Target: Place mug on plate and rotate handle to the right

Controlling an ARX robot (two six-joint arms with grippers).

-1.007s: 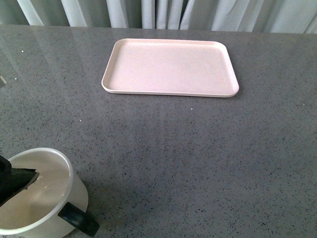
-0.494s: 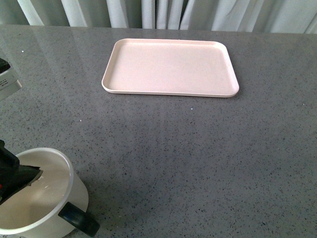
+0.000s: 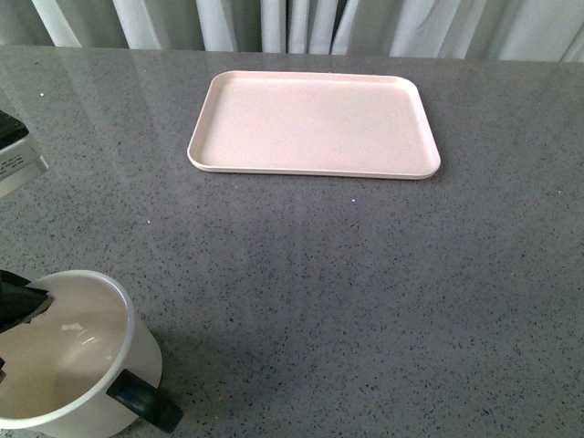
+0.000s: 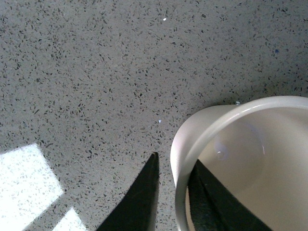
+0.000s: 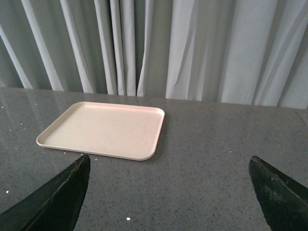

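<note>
The white mug (image 3: 73, 356) sits at the near left of the grey table, its black handle (image 3: 144, 403) pointing toward the near right. Its smiley face is hidden. My left gripper (image 3: 20, 303) is open around the mug's rim at the left edge of the view. In the left wrist view the gripper (image 4: 175, 192) has one black finger (image 4: 142, 197) outside the mug (image 4: 250, 159) and one inside. The pale pink plate (image 3: 315, 123) lies empty at the far centre. My right gripper (image 5: 168, 192) is open and empty, above the table short of the plate (image 5: 103, 129).
A grey and white part of the left arm (image 3: 14, 153) shows at the left edge. Pale curtains (image 5: 192, 48) hang behind the table's far edge. Grey speckled tabletop (image 3: 365, 292) lies between the mug and the plate.
The left finger in the front view has shifted left toward the mug's rim. The arm part at the left edge has come further into view. The mug has barely moved.
</note>
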